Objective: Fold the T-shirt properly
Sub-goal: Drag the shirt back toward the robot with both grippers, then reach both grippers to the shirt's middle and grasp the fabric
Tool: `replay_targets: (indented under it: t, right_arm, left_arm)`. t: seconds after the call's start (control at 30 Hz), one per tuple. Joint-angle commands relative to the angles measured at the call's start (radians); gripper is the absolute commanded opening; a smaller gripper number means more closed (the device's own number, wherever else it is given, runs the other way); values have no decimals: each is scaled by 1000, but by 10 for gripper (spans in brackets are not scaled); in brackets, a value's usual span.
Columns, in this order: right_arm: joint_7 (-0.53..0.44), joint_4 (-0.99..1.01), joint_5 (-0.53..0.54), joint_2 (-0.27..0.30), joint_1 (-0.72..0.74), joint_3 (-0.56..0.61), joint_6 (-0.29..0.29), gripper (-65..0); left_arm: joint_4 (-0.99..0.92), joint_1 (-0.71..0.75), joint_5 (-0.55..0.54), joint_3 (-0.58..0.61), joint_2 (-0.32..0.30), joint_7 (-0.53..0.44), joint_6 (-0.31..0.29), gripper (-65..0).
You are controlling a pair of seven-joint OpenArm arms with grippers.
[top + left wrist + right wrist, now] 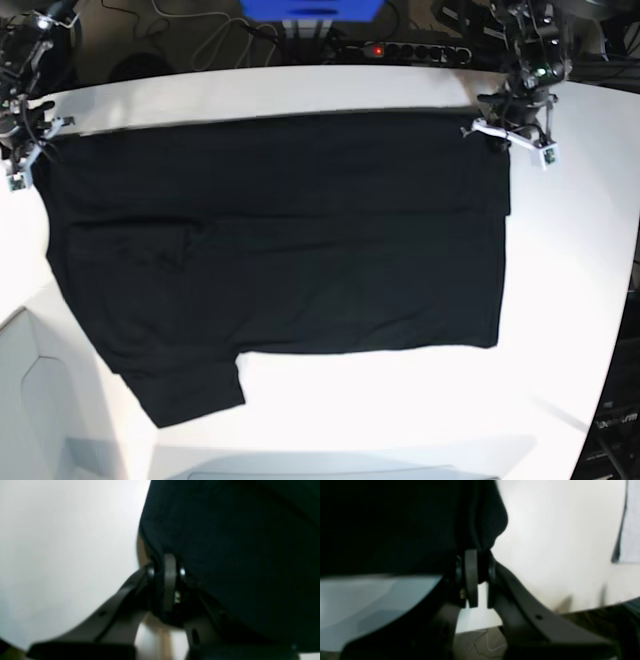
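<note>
The black T-shirt lies spread across the white table, with one sleeve reaching toward the front left edge. A crease runs across the shirt below its far edge. My left gripper is at the shirt's far right corner in the base view. Its wrist view shows that gripper shut on a pinch of black cloth. My right gripper is at the far left corner. Up close, this gripper is likewise shut on the cloth. No print or label shows.
A power strip, cables and a blue box sit behind the table's far edge. The table's rounded front left edge drops to a grey surface. Bare white table lies right of and in front of the shirt.
</note>
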State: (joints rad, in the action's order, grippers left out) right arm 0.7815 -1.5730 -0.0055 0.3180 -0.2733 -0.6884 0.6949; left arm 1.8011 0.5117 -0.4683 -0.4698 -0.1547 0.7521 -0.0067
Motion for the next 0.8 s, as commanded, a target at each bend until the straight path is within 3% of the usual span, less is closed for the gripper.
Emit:
replay_targets:
  t: [0.0, 0.17, 0.4, 0.77]
  right_arm:
    - [-9, -17, 0, 13, -10, -6, 3, -650]
    - [-10, -62, 0, 7, -73, -7, 3, -650]
    - [-9, -177, 0, -46, -166, -7, 3, -650]
    - [-4, -175, -1, -56, -172, -64, 3, -650]
  left_arm:
    - [22, 14, -2, -5, -12, -18, 1, -650]
    - [27, 57, -2, -7, -15, -18, 1, -650]
    - [27, 106, -2, -7, -16, -18, 1, -650]
    - [26, 98, -5, -82, -15, -10, 1, -650]
